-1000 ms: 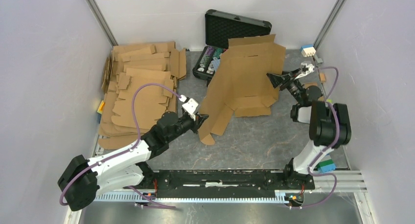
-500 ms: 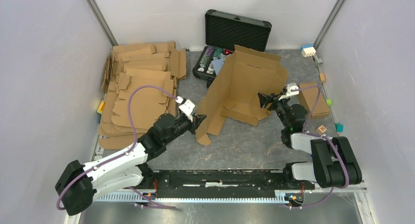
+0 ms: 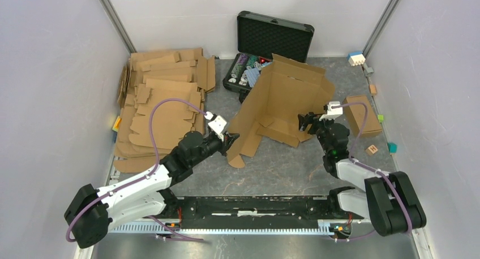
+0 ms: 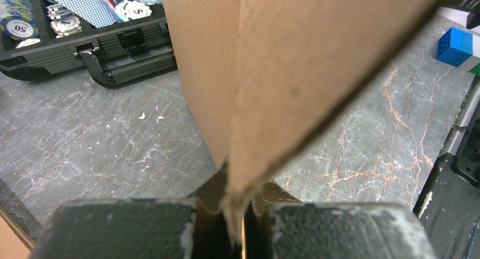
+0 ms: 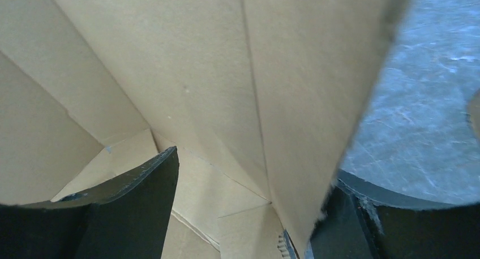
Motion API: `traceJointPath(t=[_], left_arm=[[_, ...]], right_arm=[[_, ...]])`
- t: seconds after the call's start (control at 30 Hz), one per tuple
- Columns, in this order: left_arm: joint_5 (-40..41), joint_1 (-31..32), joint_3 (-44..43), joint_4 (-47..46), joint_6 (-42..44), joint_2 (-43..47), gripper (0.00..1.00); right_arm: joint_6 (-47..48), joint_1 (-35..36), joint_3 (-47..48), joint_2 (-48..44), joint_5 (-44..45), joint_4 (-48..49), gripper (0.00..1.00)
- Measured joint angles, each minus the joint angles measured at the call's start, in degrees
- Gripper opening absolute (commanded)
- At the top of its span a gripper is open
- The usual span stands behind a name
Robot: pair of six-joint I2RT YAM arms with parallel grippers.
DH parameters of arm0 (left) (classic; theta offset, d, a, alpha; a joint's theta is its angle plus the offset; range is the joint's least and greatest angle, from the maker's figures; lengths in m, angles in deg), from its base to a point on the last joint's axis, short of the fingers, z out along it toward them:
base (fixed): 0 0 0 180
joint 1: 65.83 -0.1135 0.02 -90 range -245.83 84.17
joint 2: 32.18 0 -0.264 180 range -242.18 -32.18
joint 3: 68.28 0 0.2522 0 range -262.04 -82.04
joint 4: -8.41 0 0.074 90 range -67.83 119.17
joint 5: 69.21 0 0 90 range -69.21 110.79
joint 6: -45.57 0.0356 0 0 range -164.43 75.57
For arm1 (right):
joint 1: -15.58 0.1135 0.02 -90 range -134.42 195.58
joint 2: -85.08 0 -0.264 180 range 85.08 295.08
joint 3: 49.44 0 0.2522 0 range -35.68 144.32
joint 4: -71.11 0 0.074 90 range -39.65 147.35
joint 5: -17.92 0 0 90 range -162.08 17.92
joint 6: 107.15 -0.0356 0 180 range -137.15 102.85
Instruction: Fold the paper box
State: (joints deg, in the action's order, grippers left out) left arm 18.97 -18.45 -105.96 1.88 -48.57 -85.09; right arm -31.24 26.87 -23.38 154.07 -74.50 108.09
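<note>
The left gripper [image 3: 229, 139] is clamped shut on the thin edge of a lower left flap of the paper box [image 3: 283, 95]. The wrist view shows the cardboard pinched tight between both fingers. The right gripper [image 3: 307, 122] has its jaws spread wide, one finger on each side of the box's right-hand panel, not squeezing it. The box stands half raised in the middle of the table [image 3: 283, 163], its big back wall tilted up and its inner flaps low near the surface. Just behind it is an open black case [image 3: 275, 35] holding poker chips. A stack of flat cardboard sheets [image 3: 164, 106] lies to the left, and a smaller box [image 3: 362, 115] sits near on the right.
</note>
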Motion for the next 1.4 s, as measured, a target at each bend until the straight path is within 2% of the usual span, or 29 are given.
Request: traceJointPath(t=[0.23,0.43,0.57,0.63,0.77,1.0,1.1,1.17,1.3,1.4], left_arm=[[-0.02,0.0,0.0,0.0,0.17,0.0,0.08],[-0.04,0.0,0.0,0.02,0.17,0.0,0.09],[-0.09,0.0,0.0,0.0,0.17,0.0,0.08],[-0.13,0.0,0.0,0.02,0.17,0.0,0.08],[-0.31,0.0,0.0,0.0,0.17,0.0,0.09],[-0.28,0.0,0.0,0.0,0.2,-0.33,0.09],[-0.28,0.0,0.0,0.0,0.22,-0.33,0.08],[-0.28,0.0,0.0,0.0,0.22,-0.35,0.09],[-0.28,0.0,0.0,-0.17,0.22,-0.55,0.08],[-0.28,0.0,0.0,-0.24,0.24,-0.59,0.08]], right_arm=[[-0.07,0.5,0.0,-7.87,9.01,-5.03,0.73],[0.79,0.74,0.0,-8.7,7.96,-5.22,0.6],[0.96,1.49,0.0,-8.5,6.56,-5.05,0.58],[0.96,2.14,0.0,-8.52,6.45,-5.14,0.6],[0.94,4.52,0.0,-8.33,6.54,-5.79,0.72],[1.09,9.03,0.52,-5.01,9.18,-9.73,0.75],[1.14,9.86,0.76,-4.94,10.75,-10.16,0.85],[1.53,10.49,1.01,-4.76,11.39,-10.34,0.87],[2.49,11.37,1.42,-4.42,11.54,-10.67,0.85],[2.89,12.04,1.4,-4.44,11.58,-10.45,0.8]])
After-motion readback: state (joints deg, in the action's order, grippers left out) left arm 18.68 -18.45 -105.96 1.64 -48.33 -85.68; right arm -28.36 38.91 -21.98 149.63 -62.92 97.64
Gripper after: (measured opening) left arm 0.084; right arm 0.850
